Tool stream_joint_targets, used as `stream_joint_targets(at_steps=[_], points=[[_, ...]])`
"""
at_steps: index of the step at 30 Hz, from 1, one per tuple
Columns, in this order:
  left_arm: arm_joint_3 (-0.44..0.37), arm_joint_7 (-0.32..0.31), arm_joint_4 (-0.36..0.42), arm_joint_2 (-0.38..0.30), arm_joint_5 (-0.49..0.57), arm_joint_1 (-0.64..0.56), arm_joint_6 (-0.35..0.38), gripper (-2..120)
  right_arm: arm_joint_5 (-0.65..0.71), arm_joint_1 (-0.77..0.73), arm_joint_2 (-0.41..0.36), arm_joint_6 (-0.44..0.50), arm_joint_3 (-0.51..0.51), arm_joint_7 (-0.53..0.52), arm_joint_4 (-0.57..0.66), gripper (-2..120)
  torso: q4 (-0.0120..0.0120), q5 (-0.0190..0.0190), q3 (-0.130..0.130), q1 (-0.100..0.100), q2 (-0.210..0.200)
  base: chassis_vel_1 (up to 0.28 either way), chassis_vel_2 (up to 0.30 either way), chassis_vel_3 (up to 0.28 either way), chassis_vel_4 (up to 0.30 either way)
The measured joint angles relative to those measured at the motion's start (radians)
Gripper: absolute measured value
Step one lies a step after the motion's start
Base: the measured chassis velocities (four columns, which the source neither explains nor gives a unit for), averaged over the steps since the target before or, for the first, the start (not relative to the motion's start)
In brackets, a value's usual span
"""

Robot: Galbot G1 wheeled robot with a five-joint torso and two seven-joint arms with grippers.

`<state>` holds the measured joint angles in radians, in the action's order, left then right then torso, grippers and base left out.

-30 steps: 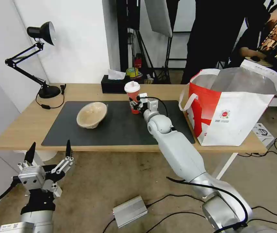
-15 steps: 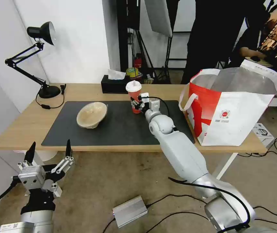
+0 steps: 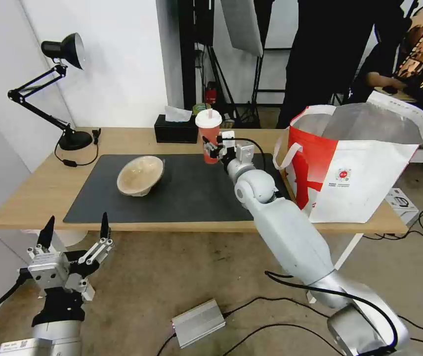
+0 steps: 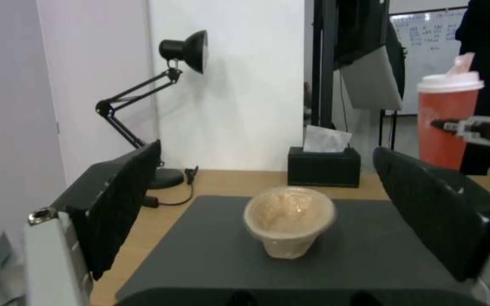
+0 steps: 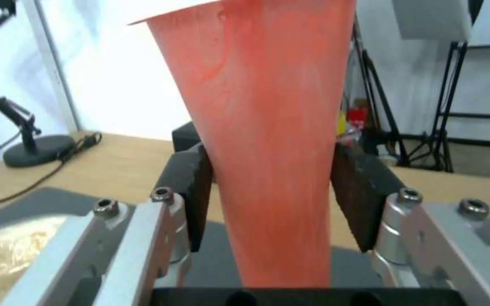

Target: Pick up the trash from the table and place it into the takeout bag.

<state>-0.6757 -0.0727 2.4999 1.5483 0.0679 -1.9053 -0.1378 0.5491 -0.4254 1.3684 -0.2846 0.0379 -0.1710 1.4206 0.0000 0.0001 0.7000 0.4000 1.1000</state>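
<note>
My right gripper (image 3: pixel 210 150) is shut on the tall red drink cup (image 3: pixel 209 133) with its white lid, holding it upright just above the dark mat (image 3: pixel 182 190). In the right wrist view the cup (image 5: pixel 273 140) sits squeezed between both black pads (image 5: pixel 195 187). The beige paper bowl (image 3: pixel 140 175) rests upright on the mat's left part; it also shows ahead of the left wrist, bowl (image 4: pixel 289 220). The red-and-white takeout bag (image 3: pixel 355 165) stands open at the table's right end. My left gripper (image 3: pixel 75 232) hangs open in front of the table's front edge, left side.
A black tissue box (image 3: pixel 174 129) sits at the table's back edge behind the cup. A black desk lamp (image 3: pixel 58 89) stands at the back left. A silver box (image 3: pixel 198 322) and cables lie on the floor. A person stands behind the bag.
My right gripper has lifted the red cup off the mat and carried it up and slightly right. The left arm and the bowl have stayed put.
</note>
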Motion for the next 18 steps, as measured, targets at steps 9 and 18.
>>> stream_joint_targets(at_steps=[9,18], points=[[0.000,0.000,0.000,0.001,0.003,0.007,0.002,100,0.078,0.004,-0.078,-0.037,0.009,-0.047,0.146,46,0.0000,0.0000,0.000,0.000,0.000,0.000,0.000,0.000,0.000],[-0.007,0.000,0.000,0.000,0.004,0.008,0.003,100,0.147,-0.010,-0.127,-0.073,-0.014,-0.100,0.292,46,0.0000,0.0000,0.000,0.000,0.000,0.000,0.000,0.000,0.000]])
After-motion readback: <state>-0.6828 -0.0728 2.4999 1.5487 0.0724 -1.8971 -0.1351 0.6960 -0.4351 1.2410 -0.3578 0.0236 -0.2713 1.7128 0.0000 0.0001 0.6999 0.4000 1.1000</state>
